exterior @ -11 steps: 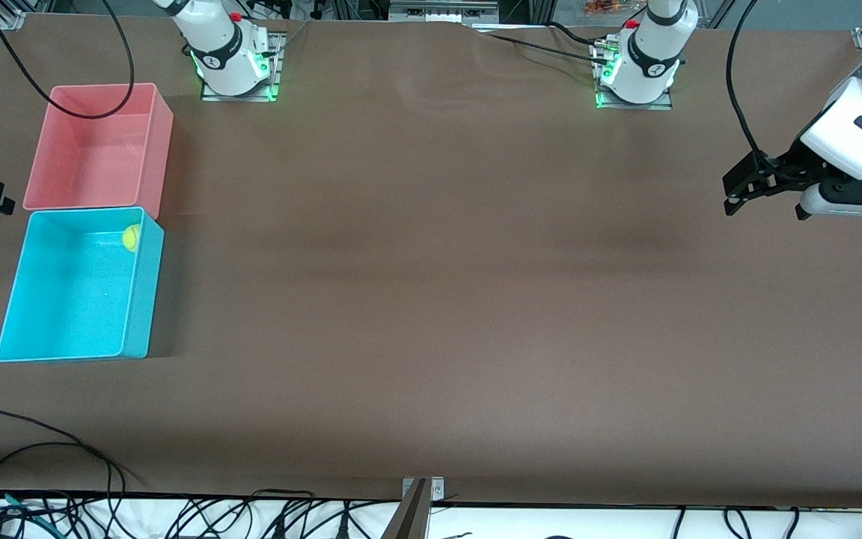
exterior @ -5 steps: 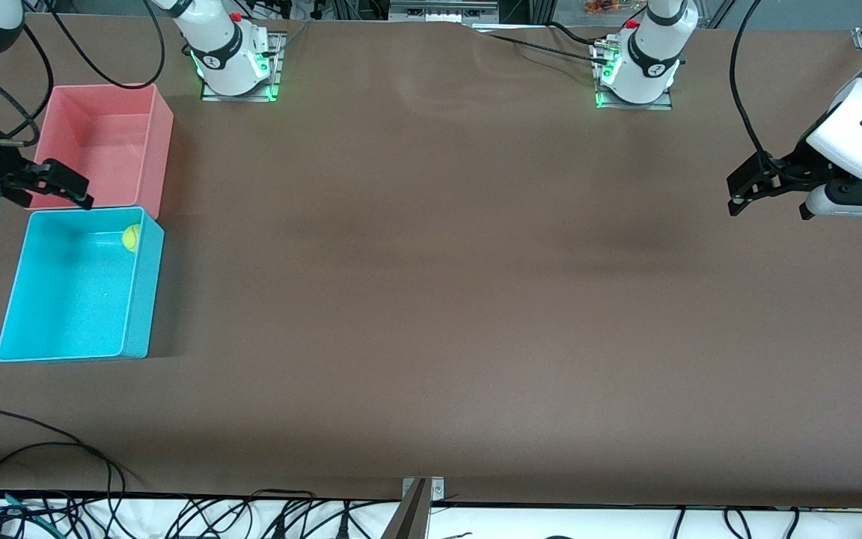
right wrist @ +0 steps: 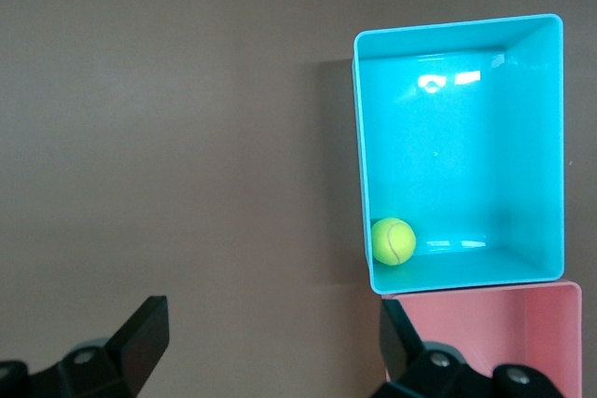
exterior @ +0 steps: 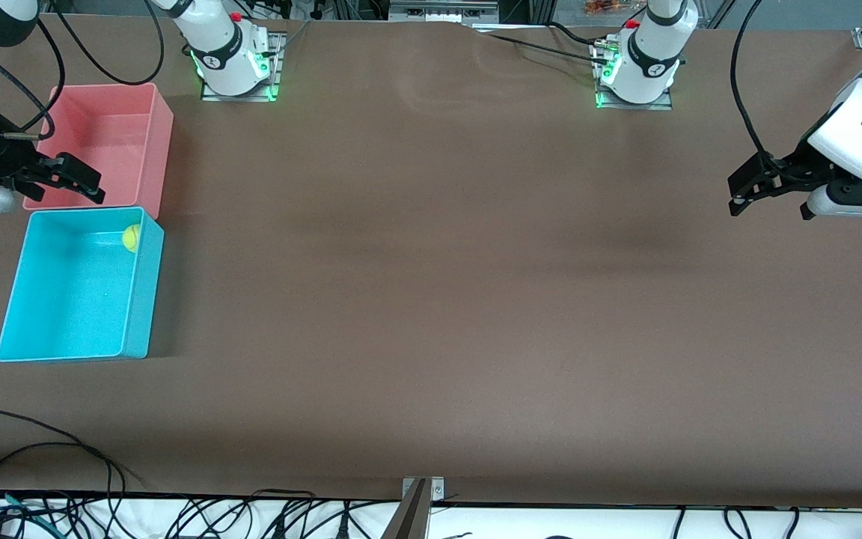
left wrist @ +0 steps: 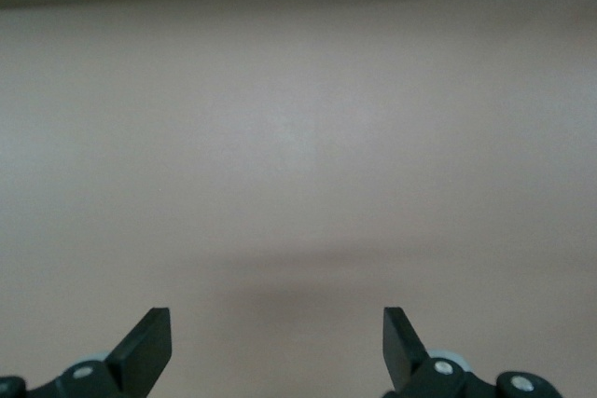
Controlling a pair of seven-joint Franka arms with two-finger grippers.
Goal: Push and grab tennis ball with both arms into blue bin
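Front cam: high, across the desk (exterior: 431,299), facing both arm bases, takes in the whole top. Left wrist cam: looks straight down past its left tool (left wrist: 277,347) at bare desk, from high up. Right wrist cam: looks down from slightly lower, shares the blue bin (right wrist: 550,137), tennis ball (right wrist: 394,240) and pink bin (right wrist: 550,323) edge with front cam.

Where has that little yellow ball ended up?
The ball lies inside the blue bin, in the corner next to the pink bin, at the right arm's end of the table.
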